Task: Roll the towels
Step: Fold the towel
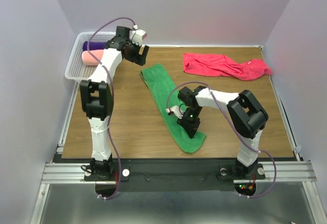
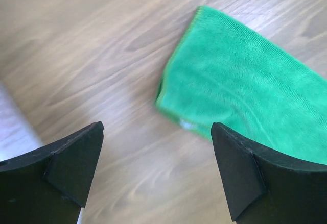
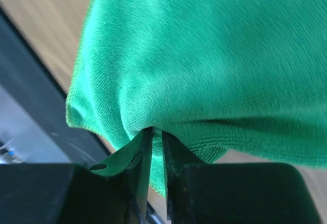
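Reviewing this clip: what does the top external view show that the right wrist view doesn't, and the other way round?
Only the top external: the crimson towel lying crumpled at the far right, the white basket holding the rolled purple towel and pink towel, and the left gripper near the far end of the green towel. Only the right wrist: the right gripper with its jaws nearly closed, pinching a fold of the green towel's edge. Both: the green towel on the wooden table, right gripper at its near end.
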### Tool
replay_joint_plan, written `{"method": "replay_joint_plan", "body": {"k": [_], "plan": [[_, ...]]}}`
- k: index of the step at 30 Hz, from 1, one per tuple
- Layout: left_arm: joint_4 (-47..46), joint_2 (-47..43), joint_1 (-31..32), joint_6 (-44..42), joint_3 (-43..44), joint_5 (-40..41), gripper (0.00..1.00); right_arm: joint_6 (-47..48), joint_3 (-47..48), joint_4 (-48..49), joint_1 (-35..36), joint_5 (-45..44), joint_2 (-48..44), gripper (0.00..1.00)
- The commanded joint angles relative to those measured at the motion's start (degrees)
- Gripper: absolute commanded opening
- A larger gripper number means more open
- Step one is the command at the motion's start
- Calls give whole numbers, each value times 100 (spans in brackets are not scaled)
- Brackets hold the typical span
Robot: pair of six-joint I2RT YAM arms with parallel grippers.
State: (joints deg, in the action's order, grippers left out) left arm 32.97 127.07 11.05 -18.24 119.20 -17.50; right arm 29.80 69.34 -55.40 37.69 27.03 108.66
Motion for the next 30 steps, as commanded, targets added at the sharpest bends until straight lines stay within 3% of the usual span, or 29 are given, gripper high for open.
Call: {"method": "replay_joint_plan", "body": {"k": [1,8,12,13,16,19,23,30], "plan": [[104,-1314,-67,-67,-659,-25,99,-448,114,749,536,627,550,20],[-764,-2586,-683,945,-2144,-1307,99,-1414,1587,1303,1179,1638,1717,21],[-1048,-3459,-674,263,-2752,-1248,99,-1706,2189,1312,1170,1552,1651,28],[-777,-3591,-692,-54,-2805,-1291,99,-1697,2154,1312,1162,1456,1467,36],[-83,-4135,-657,-1134,-2989,-1792,99,-1758,1786,1312,1004,1376,667,45],[226,-4696,-648,-1855,-3497,-1854,99,-1741,1285,1312,705,1200,26,45],[-10,-5568,-569,-2490,-4500,-1731,99,-1723,1107,1347,65,1374,-144,45],[104,-5974,28,-3308,-5362,-1581,93,-2153,2670,1611,-280,648,936,45]]}}
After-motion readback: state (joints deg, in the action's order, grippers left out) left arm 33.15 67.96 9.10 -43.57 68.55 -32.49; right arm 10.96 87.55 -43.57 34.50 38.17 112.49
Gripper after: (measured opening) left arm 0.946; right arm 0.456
